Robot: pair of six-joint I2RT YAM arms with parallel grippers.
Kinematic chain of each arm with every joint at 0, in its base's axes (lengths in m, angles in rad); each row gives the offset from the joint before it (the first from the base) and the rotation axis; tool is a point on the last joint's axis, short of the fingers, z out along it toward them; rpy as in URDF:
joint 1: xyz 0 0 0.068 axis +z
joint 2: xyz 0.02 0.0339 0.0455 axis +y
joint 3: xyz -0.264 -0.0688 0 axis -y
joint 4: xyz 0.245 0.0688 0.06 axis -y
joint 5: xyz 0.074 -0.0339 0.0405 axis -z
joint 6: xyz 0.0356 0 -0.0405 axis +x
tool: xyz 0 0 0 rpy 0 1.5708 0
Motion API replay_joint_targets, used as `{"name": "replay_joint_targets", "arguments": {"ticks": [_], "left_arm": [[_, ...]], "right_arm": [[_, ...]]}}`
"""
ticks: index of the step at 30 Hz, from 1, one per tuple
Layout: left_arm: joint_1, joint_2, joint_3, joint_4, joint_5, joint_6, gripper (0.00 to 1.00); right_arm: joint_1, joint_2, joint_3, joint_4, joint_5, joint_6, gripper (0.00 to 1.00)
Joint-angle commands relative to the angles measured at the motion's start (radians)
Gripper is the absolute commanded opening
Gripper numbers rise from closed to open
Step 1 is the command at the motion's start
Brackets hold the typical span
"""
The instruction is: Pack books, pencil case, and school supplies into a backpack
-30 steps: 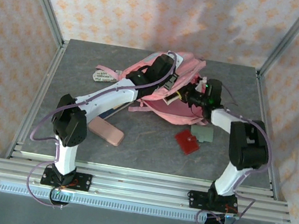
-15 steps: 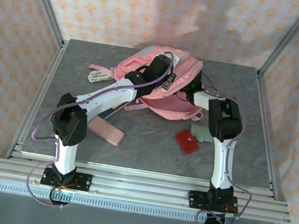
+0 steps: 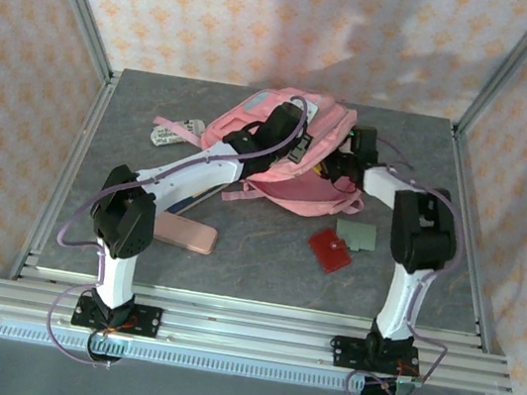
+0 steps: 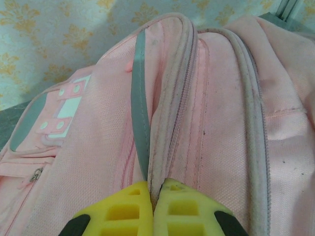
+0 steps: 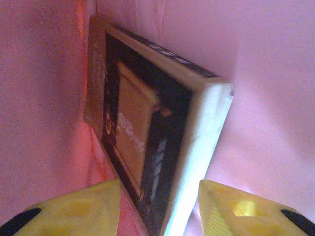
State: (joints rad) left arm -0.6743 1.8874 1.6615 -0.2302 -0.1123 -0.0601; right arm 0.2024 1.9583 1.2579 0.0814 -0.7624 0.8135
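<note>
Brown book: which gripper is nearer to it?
Right. The right gripper straddles the brown book inside the backpack, jaws apart either side; the left gripper is outside, pinching the backpack's zipper seam.

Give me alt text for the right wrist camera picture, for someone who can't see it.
A brown book with a dark ornate cover panel and pale page edges sits surrounded by the pink fabric of the backpack. The right tool has its yellow fingers standing apart at the bottom, one on each side of the book's near end.
</note>
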Motion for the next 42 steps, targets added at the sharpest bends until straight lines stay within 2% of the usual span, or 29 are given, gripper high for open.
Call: {"name": "replay_joint_targets", "arguments": {"ticks": [1, 5, 10, 14, 15, 17, 18, 20, 22, 27, 32, 36, 38, 42], "left_arm": [[-0.01, 0.002, 0.009, 0.121, -0.003, -0.032, 0.0], [-0.012, 0.057, 0.039, 0.12, 0.006, -0.06, 0.0], [-0.025, 0.136, 0.123, 0.094, 0.016, -0.078, 0.0], [-0.03, 0.193, 0.186, 0.058, 0.021, -0.095, 0.0], [-0.03, 0.197, 0.196, 0.045, 0.021, -0.102, 0.07], [-0.03, 0.185, 0.196, 0.015, 0.019, -0.12, 0.32], [-0.03, 0.169, 0.183, 0.007, 0.013, -0.126, 0.4], [-0.024, 0.106, 0.115, 0.008, -0.006, -0.141, 0.52], [-0.003, 0.03, 0.014, 0.023, -0.004, -0.167, 0.59], [0.119, -0.205, -0.294, 0.05, 0.052, -0.241, 0.73], [0.28, -0.353, -0.53, 0.016, 0.063, -0.248, 0.86], [0.425, -0.372, -0.623, -0.009, 0.083, -0.247, 0.94], [0.5, -0.344, -0.646, -0.012, 0.098, -0.257, 0.95], [0.596, -0.27, -0.653, 0.008, 0.147, -0.274, 0.95]], "right_arm": [[-0.024, -0.108, -0.051, -0.072, 0.044, -0.086, 0.45], [-0.047, -0.22, -0.154, -0.102, 0.083, -0.1, 0.43], [-0.051, -0.432, -0.293, -0.169, 0.251, -0.104, 0.42], [-0.047, -0.61, -0.41, -0.179, 0.335, -0.079, 0.41], [-0.043, -0.642, -0.43, -0.186, 0.347, -0.076, 0.41], [-0.026, -0.711, -0.463, -0.205, 0.376, -0.086, 0.41], [-0.012, -0.738, -0.471, -0.216, 0.387, -0.099, 0.41], [0.03, -0.773, -0.481, -0.223, 0.398, -0.132, 0.42], [0.077, -0.805, -0.49, -0.208, 0.391, -0.155, 0.45], [0.232, -0.771, -0.489, -0.123, 0.354, -0.22, 0.48], [0.365, -0.639, -0.444, -0.055, 0.325, -0.256, 0.48], [0.447, -0.525, -0.385, -0.024, 0.323, -0.262, 0.48], [0.478, -0.46, -0.348, -0.003, 0.314, -0.26, 0.48], [0.517, -0.322, -0.256, 0.012, 0.297, -0.247, 0.48]]}}
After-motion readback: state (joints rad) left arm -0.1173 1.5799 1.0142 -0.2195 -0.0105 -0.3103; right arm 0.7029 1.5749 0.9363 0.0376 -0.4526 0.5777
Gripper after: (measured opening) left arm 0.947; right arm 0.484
